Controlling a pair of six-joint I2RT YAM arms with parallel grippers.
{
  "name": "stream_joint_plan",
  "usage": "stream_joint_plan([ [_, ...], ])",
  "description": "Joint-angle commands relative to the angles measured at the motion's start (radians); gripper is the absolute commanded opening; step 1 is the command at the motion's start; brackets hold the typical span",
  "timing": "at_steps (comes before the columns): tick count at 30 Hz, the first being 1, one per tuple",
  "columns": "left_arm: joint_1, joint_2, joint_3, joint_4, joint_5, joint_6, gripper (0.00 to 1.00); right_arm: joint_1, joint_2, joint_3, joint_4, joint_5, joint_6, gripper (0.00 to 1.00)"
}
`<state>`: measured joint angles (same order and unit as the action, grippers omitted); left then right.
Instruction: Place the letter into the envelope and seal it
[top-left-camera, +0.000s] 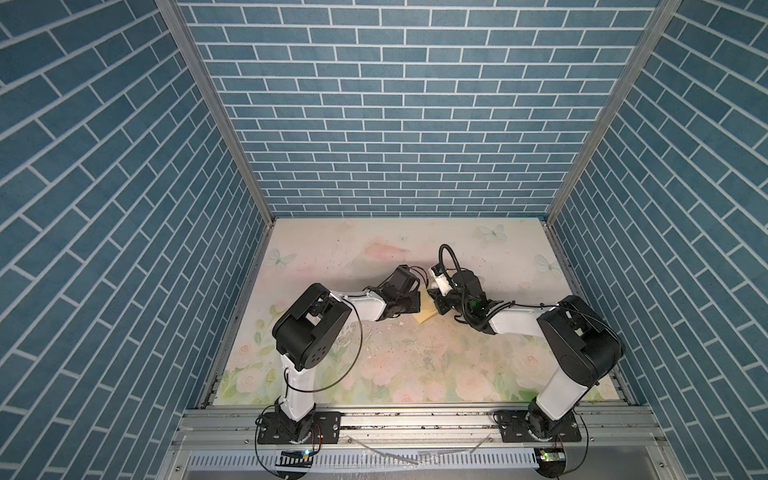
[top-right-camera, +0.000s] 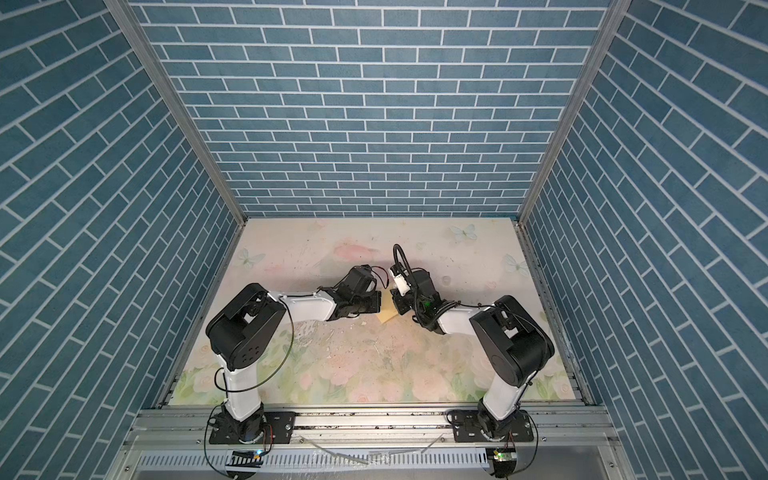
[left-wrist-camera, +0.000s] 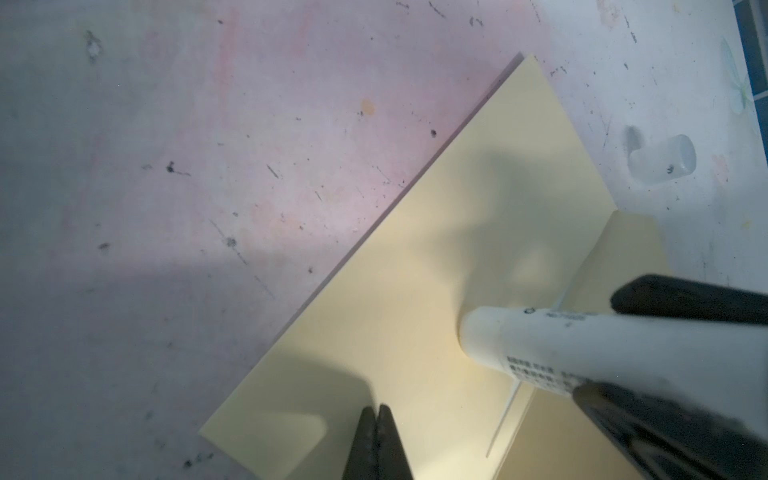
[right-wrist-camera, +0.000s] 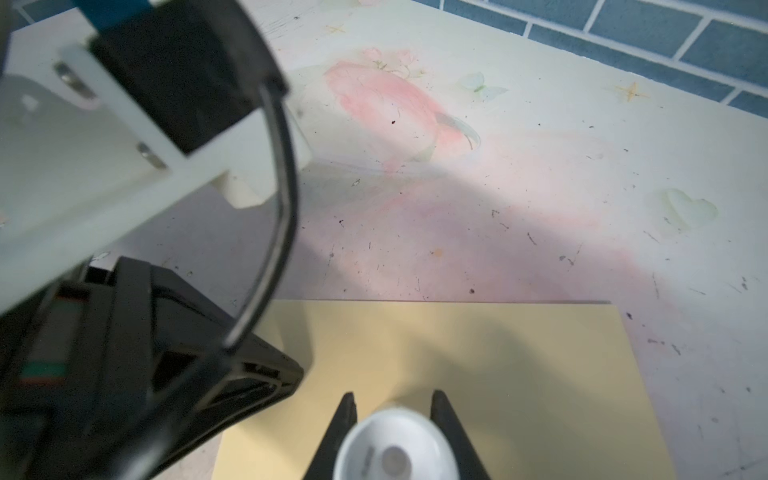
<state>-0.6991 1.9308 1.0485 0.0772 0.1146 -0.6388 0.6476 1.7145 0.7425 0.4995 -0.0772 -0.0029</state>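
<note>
Glue stick (right-wrist-camera: 395, 449), white, is pinched between right gripper (right-wrist-camera: 392, 399) jaws, tip down at envelope (left-wrist-camera: 415, 270). Left gripper (left-wrist-camera: 377, 411), pressed together, is set on envelope, which is laid flat on table (left-wrist-camera: 166, 166).

Tube, white (left-wrist-camera: 573, 345): small dark print in two patches along its side, too blurred to read; nothing else in any view bears legible lettering.

One pale-yellow envelope (left-wrist-camera: 415, 291), one white tube (left-wrist-camera: 582, 349), one clear cap (left-wrist-camera: 665, 160) and two robot arms show: left arm (top-left-camera: 365, 305), right arm (top-left-camera: 515, 322).
</note>
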Motion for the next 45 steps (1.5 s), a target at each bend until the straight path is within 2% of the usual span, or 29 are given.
stream_joint_plan([
  [1, 0.007, 0.06, -0.056, -0.175, -0.043, 0.014, 0.0, 0.014, 0.038, 0.037, 0.0, 0.013, -0.043, 0.0],
  [10, 0.008, 0.062, -0.056, -0.176, -0.041, 0.014, 0.0, 0.0, 0.069, 0.025, -0.004, 0.099, -0.06, 0.0],
  [27, 0.007, 0.062, -0.056, -0.176, -0.039, 0.015, 0.0, -0.149, 0.145, 0.133, -0.08, 0.07, -0.031, 0.0],
  [35, 0.008, 0.058, -0.059, -0.177, -0.041, 0.018, 0.0, -0.208, 0.207, 0.211, -0.161, 0.106, 0.005, 0.0],
  [45, 0.008, 0.058, -0.058, -0.177, -0.041, 0.019, 0.0, -0.217, 0.17, 0.207, -0.125, 0.01, 0.075, 0.0],
])
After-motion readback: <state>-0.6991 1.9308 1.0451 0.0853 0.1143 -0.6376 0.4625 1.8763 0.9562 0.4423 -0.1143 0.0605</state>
